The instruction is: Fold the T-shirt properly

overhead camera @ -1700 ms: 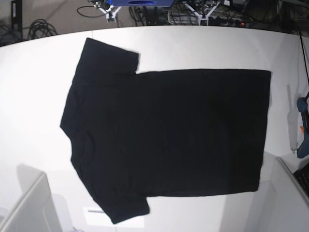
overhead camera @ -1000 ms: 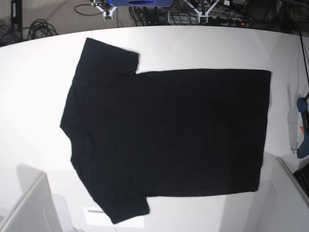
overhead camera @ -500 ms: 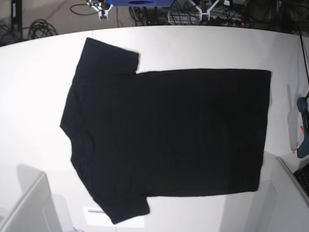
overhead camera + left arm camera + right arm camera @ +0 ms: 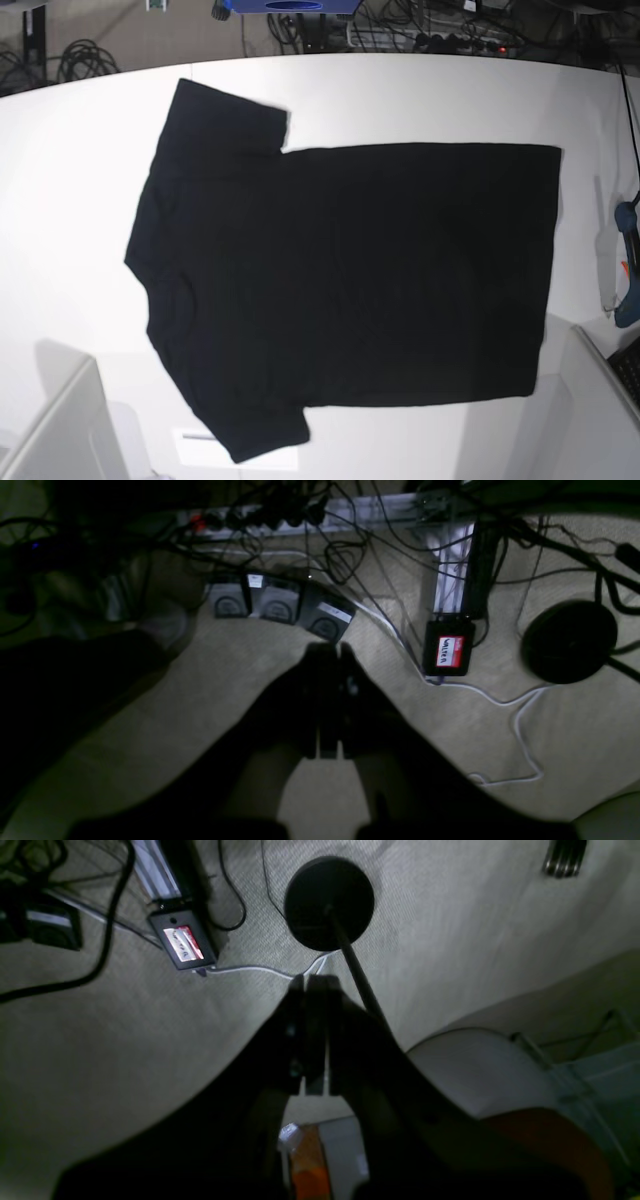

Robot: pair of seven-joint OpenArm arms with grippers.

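Red "hello" name tag (image 4: 447, 651), handwritten "WALTER"

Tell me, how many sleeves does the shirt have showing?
2. One sleeve lies at the far left of the shirt; the other sleeve lies at the near left, by the table edge.

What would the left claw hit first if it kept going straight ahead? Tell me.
Likely the grey box, last of three in a row on the carpet, just beyond the shut left claw. Depth is unclear.
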